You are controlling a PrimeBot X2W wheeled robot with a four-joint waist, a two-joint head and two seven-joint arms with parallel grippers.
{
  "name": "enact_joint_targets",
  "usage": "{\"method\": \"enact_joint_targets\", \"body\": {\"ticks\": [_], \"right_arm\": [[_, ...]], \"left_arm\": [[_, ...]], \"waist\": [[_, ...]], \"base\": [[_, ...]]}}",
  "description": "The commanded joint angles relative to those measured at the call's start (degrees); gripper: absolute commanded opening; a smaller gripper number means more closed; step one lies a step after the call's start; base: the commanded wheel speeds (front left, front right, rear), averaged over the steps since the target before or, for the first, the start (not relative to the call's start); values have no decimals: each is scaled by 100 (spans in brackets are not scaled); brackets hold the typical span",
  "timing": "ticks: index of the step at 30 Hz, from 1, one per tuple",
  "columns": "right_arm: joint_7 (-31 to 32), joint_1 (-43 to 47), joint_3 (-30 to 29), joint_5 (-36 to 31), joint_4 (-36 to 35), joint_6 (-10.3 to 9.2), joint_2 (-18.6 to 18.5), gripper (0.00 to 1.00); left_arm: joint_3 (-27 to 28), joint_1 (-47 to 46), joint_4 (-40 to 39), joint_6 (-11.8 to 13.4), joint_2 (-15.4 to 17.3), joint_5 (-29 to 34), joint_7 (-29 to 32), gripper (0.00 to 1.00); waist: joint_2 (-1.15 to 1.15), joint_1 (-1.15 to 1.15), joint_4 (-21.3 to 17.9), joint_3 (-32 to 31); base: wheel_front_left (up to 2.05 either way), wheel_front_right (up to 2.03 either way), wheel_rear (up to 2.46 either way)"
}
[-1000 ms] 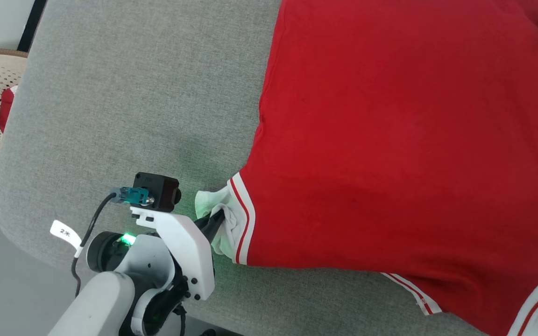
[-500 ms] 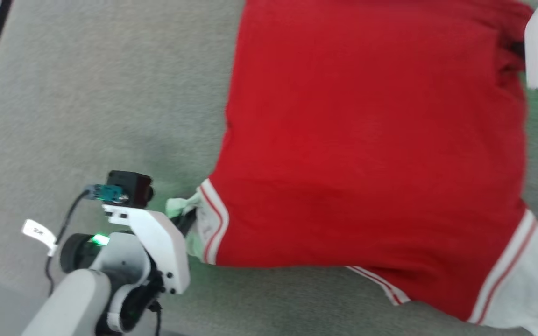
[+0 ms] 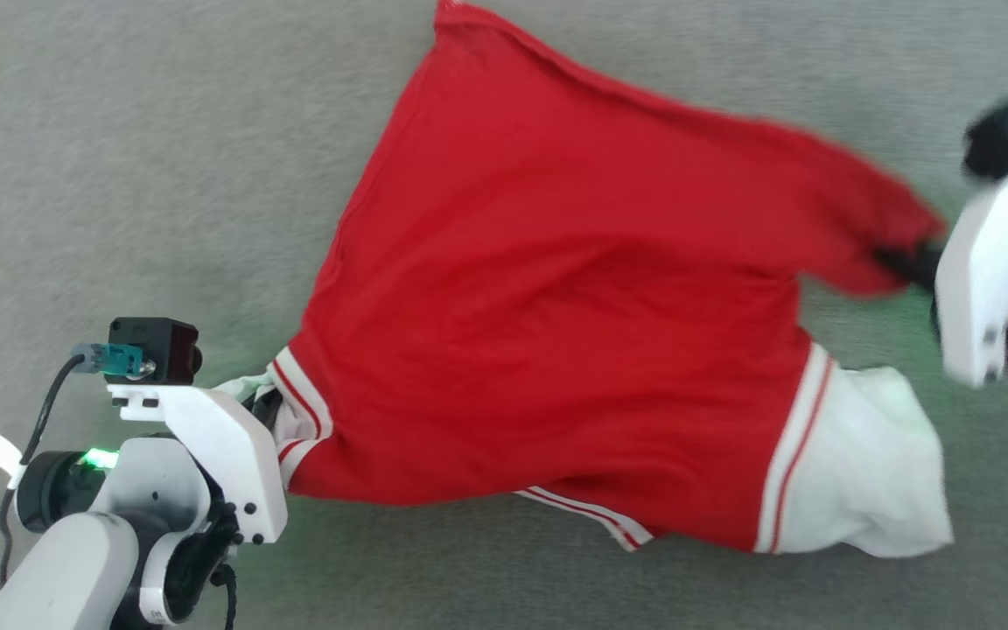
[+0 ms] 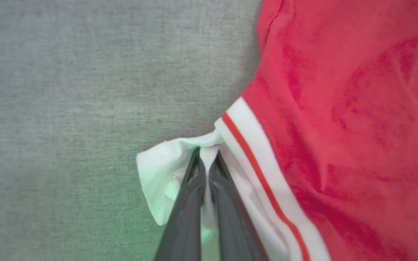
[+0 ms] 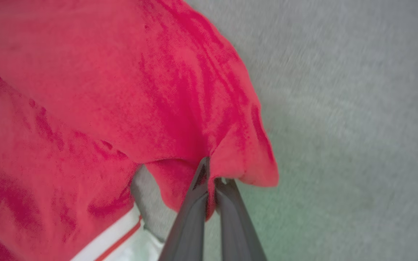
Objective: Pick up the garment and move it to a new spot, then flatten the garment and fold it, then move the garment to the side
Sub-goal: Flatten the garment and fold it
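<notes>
The garment (image 3: 556, 350) lies spread over the grey fabric surface (image 3: 119, 157), its red body slack and creased between the two arms. At the lower left of the head view, the left gripper (image 4: 206, 154) has its dark fingers pressed together on the bunched white panel (image 4: 158, 174) at the garment's left end, just beside the striped trim (image 4: 252, 145). The right gripper (image 5: 210, 172), blurred at the right edge of the head view, has its fingers clamped on a red corner of the garment. A larger white end panel (image 3: 863, 472) rests on the surface, near that gripper but apart from it.
</notes>
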Motion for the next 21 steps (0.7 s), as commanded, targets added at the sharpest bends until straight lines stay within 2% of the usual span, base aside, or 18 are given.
{"method": "enact_joint_targets", "body": {"ticks": [1, 5, 10, 16, 17, 18, 19, 20, 21], "right_arm": [[66, 351, -114, 47, -224, -1, 68, 0], [195, 1278, -411, -6, -841, -1, 270, 0], [240, 2039, -647, -113, -1210, -1, 555, 0], [-63, 2614, -579, -452, -1069, -1, 893, 0], [-123, 2647, -522, -509, -1036, 0, 911, 13], [-214, 2625, -483, -544, -1004, 0, 928, 42], [-281, 2589, -432, -536, -1005, 0, 956, 79], [-311, 2549, -405, -517, -1023, 0, 960, 100], [-334, 2502, -387, -520, -1070, 0, 926, 100]], "left_arm": [[-16, 59, -40, 33, 3, 12, 58, 0], [21, 88, -151, 92, 96, 25, 146, 0], [24, 97, -215, 119, 154, 32, 198, 0], [-9, 83, -216, 115, 137, 8, 210, 0], [-16, 91, -207, 108, 132, -1, 206, 0], [-20, 102, -192, 103, 131, -8, 202, 0], [-16, 112, -178, 99, 132, -21, 196, 0], [-9, 119, -171, 96, 133, -31, 187, 0], [-8, 131, -161, 93, 137, -36, 180, 0]], "waist": [[0, 0, -238, -112], [0, 0, -444, -161], [0, 0, -574, -186], [0, 0, -630, -235], [0, 0, -634, -244], [0, 0, -641, -259], [0, 0, -648, -273], [0, 0, -653, -287], [0, 0, -657, -303]], "base": [[0, 0, 0], [0, 0, 0], [0, 0, 0], [0, 0, 0], [0, 0, 0], [0, 0, 0], [0, 0, 0], [0, 0, 0], [0, 0, 0]]}}
